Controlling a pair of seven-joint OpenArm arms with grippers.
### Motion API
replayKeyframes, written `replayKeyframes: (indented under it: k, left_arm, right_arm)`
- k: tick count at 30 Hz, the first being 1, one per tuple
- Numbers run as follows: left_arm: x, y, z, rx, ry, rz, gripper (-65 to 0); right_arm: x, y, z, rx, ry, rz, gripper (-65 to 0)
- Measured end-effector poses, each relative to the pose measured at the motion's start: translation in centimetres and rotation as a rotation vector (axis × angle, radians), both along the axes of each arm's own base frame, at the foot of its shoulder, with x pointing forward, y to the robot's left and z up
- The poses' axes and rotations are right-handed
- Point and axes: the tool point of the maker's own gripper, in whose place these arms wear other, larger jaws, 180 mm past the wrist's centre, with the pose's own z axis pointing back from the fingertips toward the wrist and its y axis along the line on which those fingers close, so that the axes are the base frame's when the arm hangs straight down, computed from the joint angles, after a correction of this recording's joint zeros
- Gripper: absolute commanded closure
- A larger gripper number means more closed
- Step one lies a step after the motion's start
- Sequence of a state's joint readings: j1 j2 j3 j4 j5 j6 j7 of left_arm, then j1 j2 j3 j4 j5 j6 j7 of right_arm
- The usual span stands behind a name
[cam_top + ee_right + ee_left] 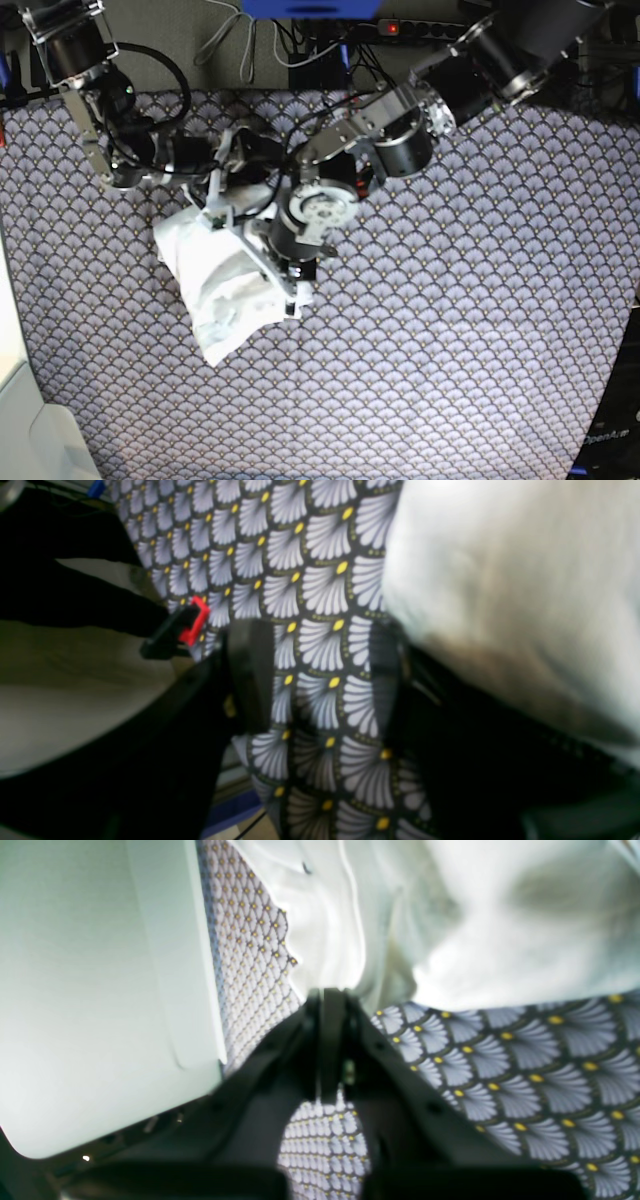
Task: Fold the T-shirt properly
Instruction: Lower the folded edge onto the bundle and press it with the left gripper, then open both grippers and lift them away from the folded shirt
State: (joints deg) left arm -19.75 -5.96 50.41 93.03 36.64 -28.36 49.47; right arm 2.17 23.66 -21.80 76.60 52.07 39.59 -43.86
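The white T-shirt [215,290] lies crumpled on the purple scallop tablecloth [450,350], left of centre. My left gripper [297,300] is at the shirt's right edge. In the left wrist view, my left gripper [330,1000] has its black fingers pressed together, with a bunched fold of the T-shirt [450,915] pinched at the tips. My right gripper [222,205] is at the shirt's upper edge. In the right wrist view, my right gripper [320,680] is open with only tablecloth between its fingers [250,675]. The T-shirt [500,580] lies beside the right-hand finger.
A pale flat surface [100,990], blurred, fills the left of the left wrist view. A red clip [192,620] sits at the table edge beside the right gripper. Cables and a power strip [400,28] run along the back. A white object [20,420] stands at the front left corner.
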Motion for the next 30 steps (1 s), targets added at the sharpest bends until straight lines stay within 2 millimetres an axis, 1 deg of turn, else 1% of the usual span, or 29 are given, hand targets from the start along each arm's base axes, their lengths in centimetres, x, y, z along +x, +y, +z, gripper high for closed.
replayKeyframes:
  k: [2,5,7,10,12,16,19,21,23,25,27,28,30]
  left_arm:
    - [0.2,0.0,-0.6,0.014,0.011,0.001,-0.4]
    - [1.0,0.9,-2.6,0.072,0.046,0.022,-0.4]
    - [1.7,1.2,-3.4,0.099,0.057,0.031,-0.4]
    - [2.0,-0.1,-4.0,0.059,0.071,-0.015,-0.4]
    - [2.1,-0.9,-4.7,0.035,0.094,-0.034,-0.4]
    - [3.7,-2.0,-6.1,0.036,0.158,0.001,-0.3]
    - [5.1,-2.2,-7.2,0.002,0.226,0.069,-0.3]
    - [5.8,-2.6,-7.0,-0.081,0.26,0.09,-0.3]
    - [6.7,-2.3,-6.3,-0.173,0.272,0.112,-0.3]
    - [8.6,-0.8,-5.2,-0.236,0.217,0.191,-0.3]
    - [9.8,-0.1,-4.1,-0.292,0.151,0.232,-0.3]
    - [10.1,-0.2,-3.4,-0.309,0.127,0.239,-0.3]
    - [10.2,-0.8,-2.3,-0.343,0.105,0.23,-0.3]
  right_arm:
    - [0.0,0.0,0.0,0.0,-0.001,0.0,-31.3]
    - [0.0,0.0,0.0,0.005,0.001,-0.002,-31.3]
    - [0.0,0.0,0.0,0.001,-0.001,-0.001,-31.3]
    - [0.0,0.0,0.0,0.0,0.0,0.0,-31.3]
    - [0.0,0.0,0.0,0.003,0.0,-0.001,-31.3]
    - [0.0,-0.1,0.0,0.0,-0.001,0.0,-31.3]
    - [0.0,-0.1,0.0,0.001,0.0,-0.001,-31.3]
    - [-0.1,0.0,0.0,0.002,0.001,-0.001,-31.3]
    - [-0.1,0.0,0.0,0.001,0.001,-0.001,-31.3]
    - [-0.2,0.0,0.0,0.003,0.003,-0.002,-31.3]
    - [-0.1,0.0,0.0,0.004,0.002,-0.002,-31.3]
    - [-0.2,0.0,0.0,0.003,0.002,-0.002,-31.3]
    - [-0.2,0.0,0.0,0.003,0.003,-0.002,-31.3]
